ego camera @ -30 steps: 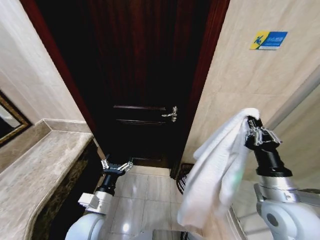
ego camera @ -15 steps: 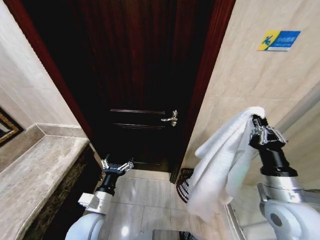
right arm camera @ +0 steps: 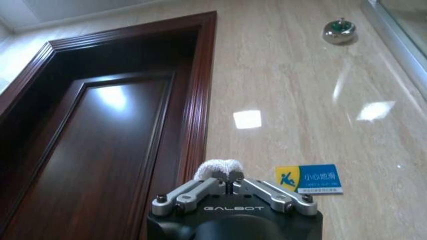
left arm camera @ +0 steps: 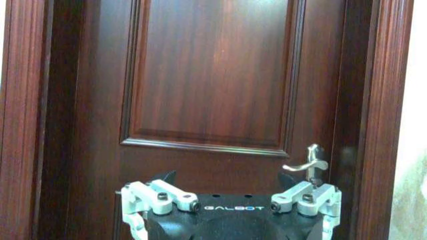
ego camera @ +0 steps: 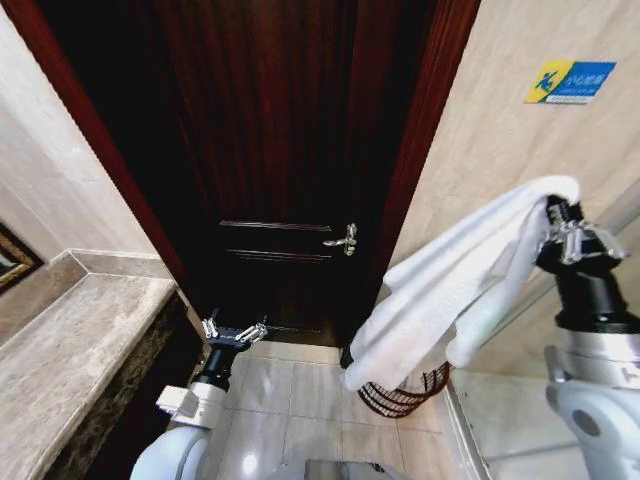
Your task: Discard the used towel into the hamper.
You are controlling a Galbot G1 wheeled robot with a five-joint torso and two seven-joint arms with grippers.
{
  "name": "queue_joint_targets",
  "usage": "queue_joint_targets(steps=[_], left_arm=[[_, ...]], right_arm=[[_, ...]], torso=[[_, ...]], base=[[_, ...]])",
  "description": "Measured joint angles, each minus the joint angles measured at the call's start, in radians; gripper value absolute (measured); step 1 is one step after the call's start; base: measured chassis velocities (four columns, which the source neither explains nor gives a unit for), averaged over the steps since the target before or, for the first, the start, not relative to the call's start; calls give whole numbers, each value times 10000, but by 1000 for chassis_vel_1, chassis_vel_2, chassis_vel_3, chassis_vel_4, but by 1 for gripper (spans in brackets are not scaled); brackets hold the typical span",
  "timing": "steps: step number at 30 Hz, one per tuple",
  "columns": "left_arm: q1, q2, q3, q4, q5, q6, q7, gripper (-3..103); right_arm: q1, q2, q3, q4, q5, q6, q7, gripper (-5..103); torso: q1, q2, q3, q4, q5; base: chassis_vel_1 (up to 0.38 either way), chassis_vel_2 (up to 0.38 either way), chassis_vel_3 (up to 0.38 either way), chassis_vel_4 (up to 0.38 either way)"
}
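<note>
- While pinched at one end in the right gripper (ego camera: 560, 222), towel (ego camera: 450, 290) draped down-left, lower end overlapping hamper (ego camera: 405, 390).
- Hamper on floor (ego camera: 300, 400), beside door (ego camera: 290, 150) frame.
- Left gripper (ego camera: 233, 332) low, fingers spread wide, nothing held.

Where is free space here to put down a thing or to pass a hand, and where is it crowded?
Free: the marble counter along the left wall, and the floor tiles between the open left gripper and the hamper. Crowded: the right side, where the towel, pinched in the right gripper, hangs over the hamper beside the door.
</note>
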Motion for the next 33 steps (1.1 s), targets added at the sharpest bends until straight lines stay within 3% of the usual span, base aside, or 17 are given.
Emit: queue_joint_targets(steps=[22,33], left_arm=[[0,0,0,0,0,0,0,99],[0,0,0,0,0,0,0,99]], right_arm=[[2176,-1715,-64,-2812,656,169,-150,1],[2783,-2011,-151,-3672,859,282,-429,1]], torso=[[4,-1,2,0,1],[4,0,2,0,-1]], base=[[0,0,0,0],[0,0,0,0]])
